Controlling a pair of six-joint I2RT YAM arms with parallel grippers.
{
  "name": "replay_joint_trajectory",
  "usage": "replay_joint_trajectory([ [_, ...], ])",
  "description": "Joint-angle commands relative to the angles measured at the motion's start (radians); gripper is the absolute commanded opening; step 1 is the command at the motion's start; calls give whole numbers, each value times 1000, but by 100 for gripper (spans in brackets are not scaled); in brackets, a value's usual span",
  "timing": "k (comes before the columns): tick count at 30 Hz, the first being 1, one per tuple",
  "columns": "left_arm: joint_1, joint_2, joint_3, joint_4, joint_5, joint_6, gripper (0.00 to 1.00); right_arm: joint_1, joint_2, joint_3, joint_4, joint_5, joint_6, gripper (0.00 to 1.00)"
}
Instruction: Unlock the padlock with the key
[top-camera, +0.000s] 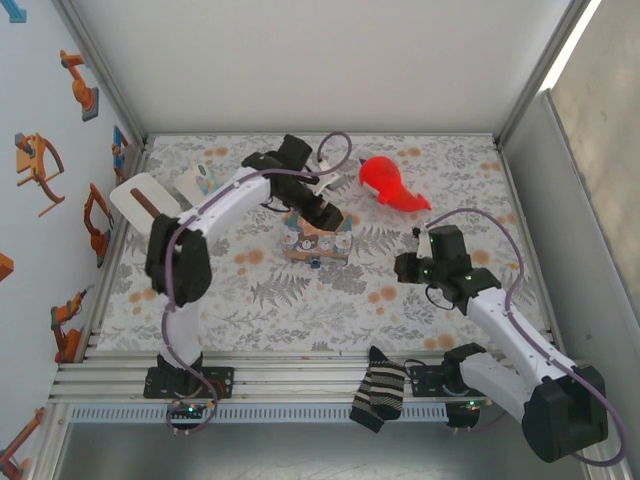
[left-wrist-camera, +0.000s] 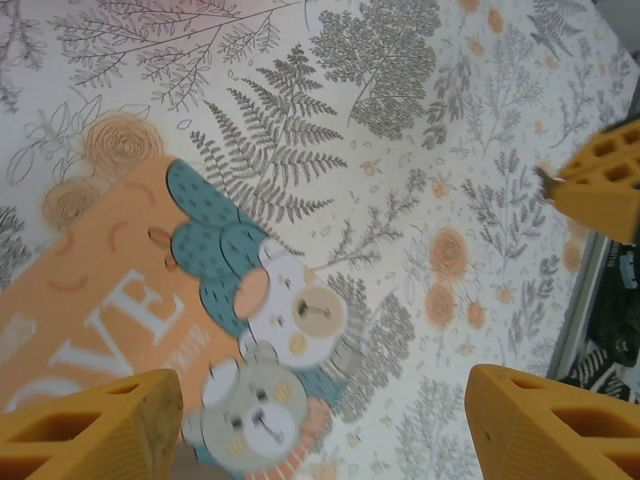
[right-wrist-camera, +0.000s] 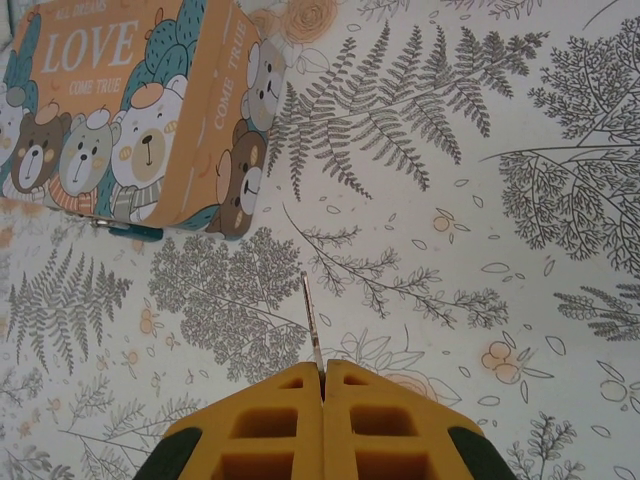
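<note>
The tan and blue "LOVE" tin (top-camera: 316, 242) sits mid-table. The padlock (right-wrist-camera: 133, 232), a tiny dark-blue piece, hangs at the tin's front edge; it is also the small blue spot (top-camera: 314, 262) below the tin in the top view. My left gripper (top-camera: 326, 212) hovers over the tin (left-wrist-camera: 110, 300), open (left-wrist-camera: 320, 430), its yellow fingers (left-wrist-camera: 95, 420) wide apart with nothing between them. My right gripper (right-wrist-camera: 323, 368) is shut on the key (right-wrist-camera: 312, 318), whose thin blade points toward the tin (right-wrist-camera: 140, 110). It stands right of the tin (top-camera: 410, 265), apart from it.
A red object (top-camera: 390, 185) lies at the back right of the tin. A white piece (top-camera: 140, 195) and a small pale item (top-camera: 198, 180) rest at the back left. A striped sock (top-camera: 380, 395) hangs over the near rail. Patterned cloth (right-wrist-camera: 480, 200) covers the table.
</note>
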Motion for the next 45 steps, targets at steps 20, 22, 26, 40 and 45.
replay_joint_trajectory([
  [20,118,-482,-905,728,4,-710,74,138,718,338,727,-261,249,0],
  [22,120,-441,-904,764,16,-746,74,138,761,354,754,-268,265,0],
  [26,119,-379,-908,837,33,-804,73,138,801,356,759,-262,264,0],
  [40,172,-227,-799,840,27,-704,73,138,797,271,746,-236,249,0],
  [45,193,-181,-722,782,32,-622,73,138,800,257,763,-224,266,0],
])
